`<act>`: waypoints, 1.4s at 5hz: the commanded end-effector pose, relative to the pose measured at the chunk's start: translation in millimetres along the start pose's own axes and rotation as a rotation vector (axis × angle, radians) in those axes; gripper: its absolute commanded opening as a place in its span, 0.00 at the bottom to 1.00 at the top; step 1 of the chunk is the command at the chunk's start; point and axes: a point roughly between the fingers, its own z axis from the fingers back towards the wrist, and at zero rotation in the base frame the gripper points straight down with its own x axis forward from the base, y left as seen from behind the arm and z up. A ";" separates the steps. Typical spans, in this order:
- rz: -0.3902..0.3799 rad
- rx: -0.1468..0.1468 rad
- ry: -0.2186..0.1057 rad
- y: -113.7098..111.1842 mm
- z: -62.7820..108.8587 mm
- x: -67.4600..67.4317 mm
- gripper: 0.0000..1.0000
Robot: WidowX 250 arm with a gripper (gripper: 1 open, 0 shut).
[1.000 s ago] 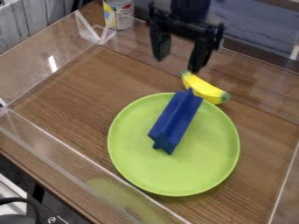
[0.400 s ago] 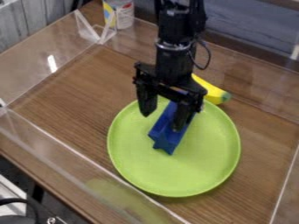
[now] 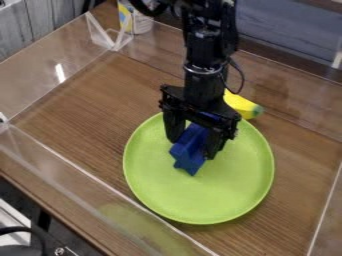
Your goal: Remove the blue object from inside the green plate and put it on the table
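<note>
The dark-blue block, the blue object [image 3: 191, 153], lies inside the lime-green plate [image 3: 198, 185] near its upper middle. My black gripper [image 3: 197, 135] stands upright right over it, open, with one finger on each side of the block's upper end. The fingertips [image 3: 171, 131] reach down to about the plate's surface. The block's far end is hidden behind the gripper. The plate rests on the brown wood-grain table [image 3: 80, 110].
A yellow banana-shaped toy [image 3: 243, 105] lies just beyond the plate's far right rim, close behind the gripper. Clear acrylic walls [image 3: 54, 190] ring the tabletop. A bottle-like item [image 3: 131, 15] stands outside the back wall.
The gripper has come from the back of the table down over the plate, then dropped a little lower around the blue block. The block and plate have not moved.
</note>
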 end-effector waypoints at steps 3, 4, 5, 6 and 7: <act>0.006 -0.012 -0.077 3.0 32.8 7.3 1.00; 0.004 -0.010 -0.082 3.2 34.7 2.6 1.00; -0.006 -0.004 -0.066 2.7 30.2 -4.2 1.00; -0.012 0.001 -0.059 1.1 23.6 -3.0 1.00; -0.017 0.004 -0.052 -0.8 18.2 -2.1 1.00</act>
